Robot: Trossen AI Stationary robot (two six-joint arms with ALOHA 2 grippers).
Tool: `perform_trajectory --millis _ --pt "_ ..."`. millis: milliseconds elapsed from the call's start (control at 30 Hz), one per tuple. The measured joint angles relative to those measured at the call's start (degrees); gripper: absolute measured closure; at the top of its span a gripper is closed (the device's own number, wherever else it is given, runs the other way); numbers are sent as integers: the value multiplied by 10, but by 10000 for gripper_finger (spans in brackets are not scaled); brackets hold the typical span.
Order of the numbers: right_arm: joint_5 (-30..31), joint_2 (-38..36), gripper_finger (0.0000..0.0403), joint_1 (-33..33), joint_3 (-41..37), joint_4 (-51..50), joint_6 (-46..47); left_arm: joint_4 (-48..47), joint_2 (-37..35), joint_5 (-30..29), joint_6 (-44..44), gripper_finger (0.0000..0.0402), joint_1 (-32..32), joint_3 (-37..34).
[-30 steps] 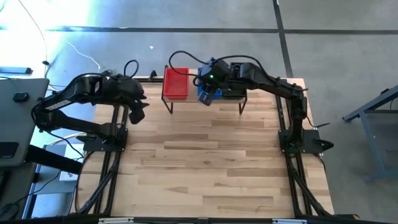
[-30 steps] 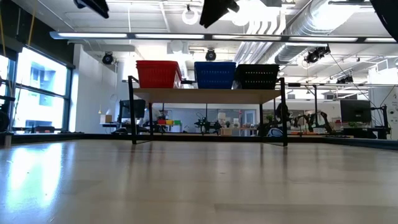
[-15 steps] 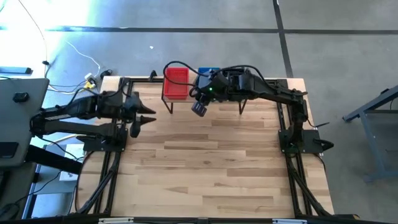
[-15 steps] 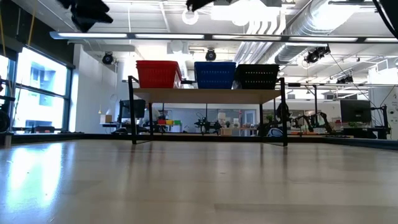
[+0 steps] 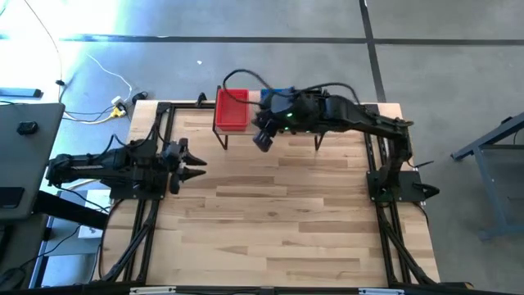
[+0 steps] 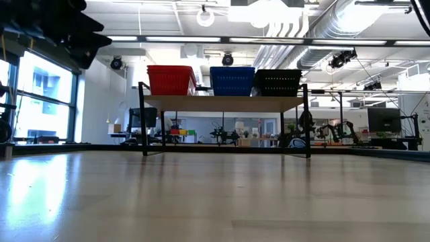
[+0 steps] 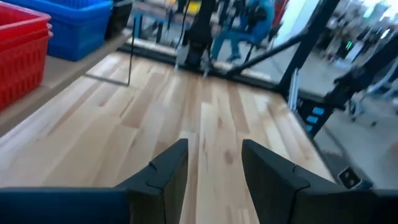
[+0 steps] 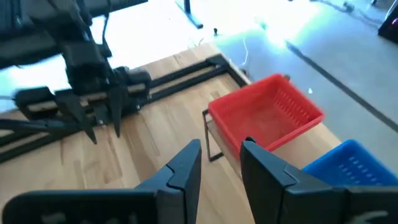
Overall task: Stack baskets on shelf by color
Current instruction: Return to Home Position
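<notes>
Red (image 6: 171, 80), blue (image 6: 232, 81) and black (image 6: 278, 82) baskets stand side by side in stacks on the shelf (image 6: 225, 103) at the table's far edge. From above, the red stack (image 5: 232, 109) shows whole. The blue stack (image 5: 277, 95) is partly under my right arm, which hides the black one. My right gripper (image 5: 263, 140) hangs open above the table just in front of the shelf, holding nothing. My left gripper (image 5: 196, 164) is open and empty near the table's left edge, pointing about level across the table.
The wooden tabletop (image 5: 278, 221) lies bare in front of the shelf and out to the near edge. Black arm frames run along the table's left (image 5: 139, 221) and right (image 5: 393, 221) sides. A grey desk (image 5: 24, 156) stands beyond the left edge.
My left gripper has sunk toward the table and moved toward the near side, tipping from pointing down to about level. My right gripper has pulled back from over the blue stack toward the table's near side, still high. Both stay open and empty; the baskets have not moved.
</notes>
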Motion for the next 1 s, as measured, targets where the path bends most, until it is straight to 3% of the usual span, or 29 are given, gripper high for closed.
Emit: perform_trajectory --millis 233,500,733,867,1000 --pt "11 -67 304 0 0 -16 -47 125 -50 0 -5 261 -2 -88" --pt "82 -172 304 0 0 -95 -90 253 -54 0 -37 261 -2 -164" --pt "103 -266 304 9 -7 -207 -71 246 -53 -17 -55 261 -1 -188" --pt "131 -330 304 33 -65 -222 -60 244 -53 -17 -55 261 -1 -188" --pt "160 -409 304 65 -178 -213 -12 237 -53 -32 -60 261 -1 -188"
